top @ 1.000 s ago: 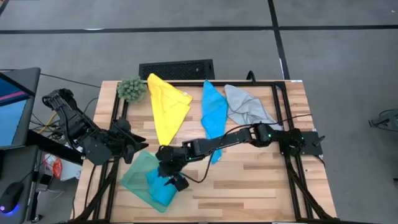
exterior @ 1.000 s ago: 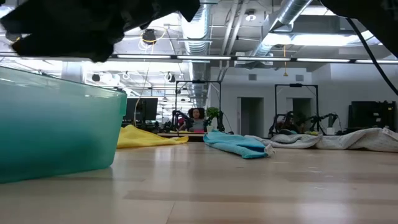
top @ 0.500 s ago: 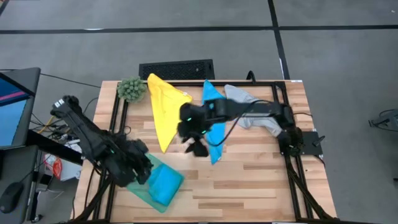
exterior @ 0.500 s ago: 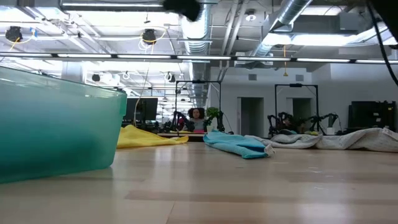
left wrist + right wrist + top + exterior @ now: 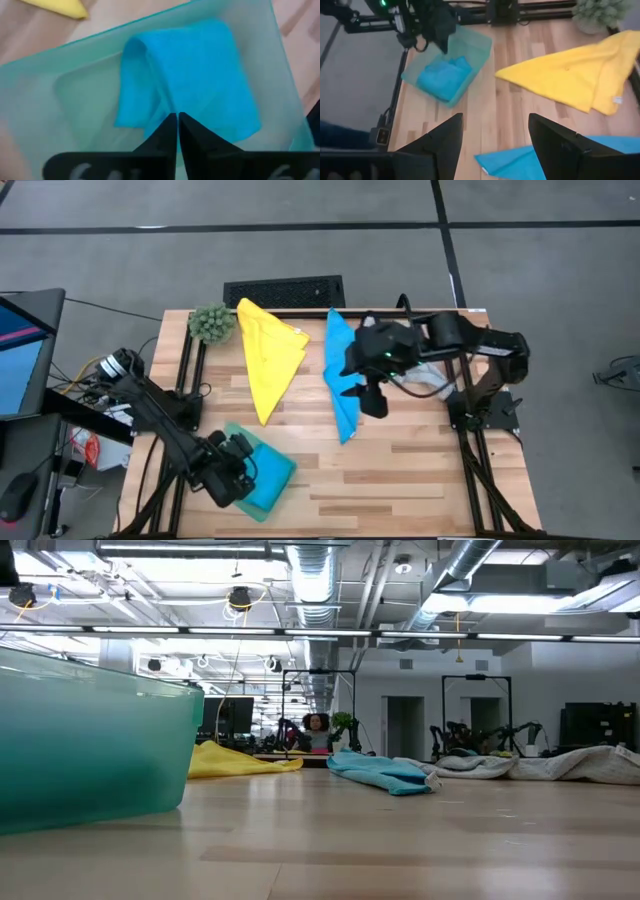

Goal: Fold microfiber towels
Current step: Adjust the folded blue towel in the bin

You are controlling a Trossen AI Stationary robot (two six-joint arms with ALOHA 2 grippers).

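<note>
A folded bright blue towel lies inside a translucent teal bin at the table's near left. My left gripper points down into the bin, its fingers shut, their tips over the towel. My right gripper hangs open high above the table's middle, over a second blue towel that lies spread on the wood. A yellow towel lies flat to that towel's left. A light grey towel at the far right is partly hidden by my right arm. My left gripper comes from above, slanting down, with its shut fingertips over the folded blue towel's near edge in the bin. I cannot tell whether they touch the cloth.
A fuzzy green plant ball stands at the far left corner, and a black grille lies beyond the far edge. Bare wood stretches along the near right. Black frame rails run along both table sides.
My right gripper has risen from the bin and swung toward the table's far right, over the spread blue towel. My left gripper has come down toward the near edge into the bin. The folded blue towel has stayed in the bin.
</note>
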